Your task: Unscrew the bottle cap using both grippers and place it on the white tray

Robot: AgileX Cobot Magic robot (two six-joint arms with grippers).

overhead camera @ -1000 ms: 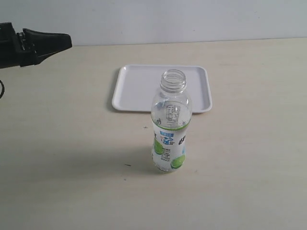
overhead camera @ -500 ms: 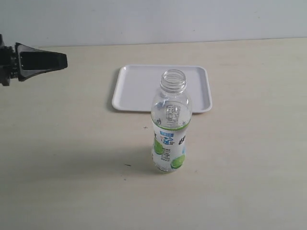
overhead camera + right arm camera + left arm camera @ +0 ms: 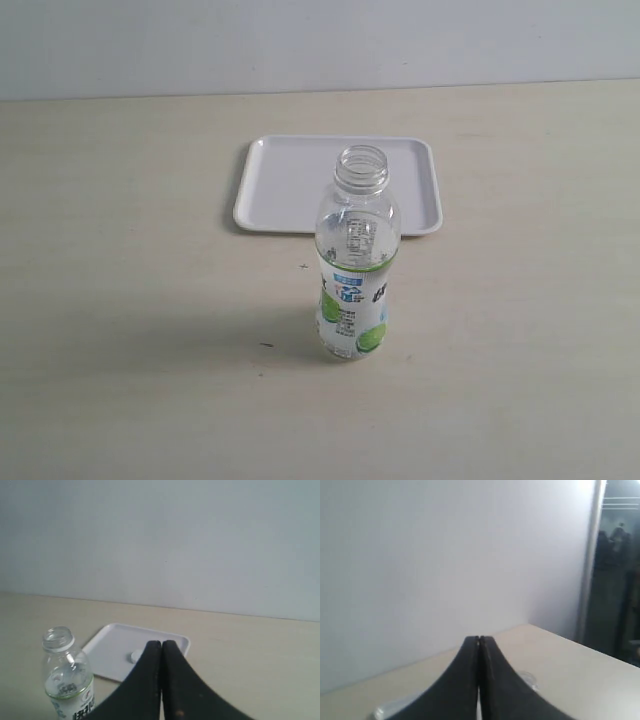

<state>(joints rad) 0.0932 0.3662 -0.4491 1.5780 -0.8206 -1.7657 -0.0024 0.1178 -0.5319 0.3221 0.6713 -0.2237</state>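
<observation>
The clear bottle [image 3: 355, 260] with its lime label stands upright in the middle of the table, its threaded neck bare. Behind it lies the white tray [image 3: 290, 190]. In the right wrist view the small white bottle cap [image 3: 135, 656] rests on the tray [image 3: 107, 655], just beyond my right gripper [image 3: 161, 643], which is shut with nothing in it; the bottle [image 3: 67, 680] stands off to one side. My left gripper [image 3: 479, 639] is also shut and empty, pointing over the table towards the wall. Neither gripper appears in the exterior view, and the cap does not show there.
The beige table [image 3: 520, 330] runs back to a pale wall [image 3: 300, 40]. In the left wrist view a dark doorway or cabinet [image 3: 620, 580] stands past the table's far corner.
The left gripper, seen at the upper left of the exterior view, has drawn back leftward out of that view. Bottle and tray have not moved.
</observation>
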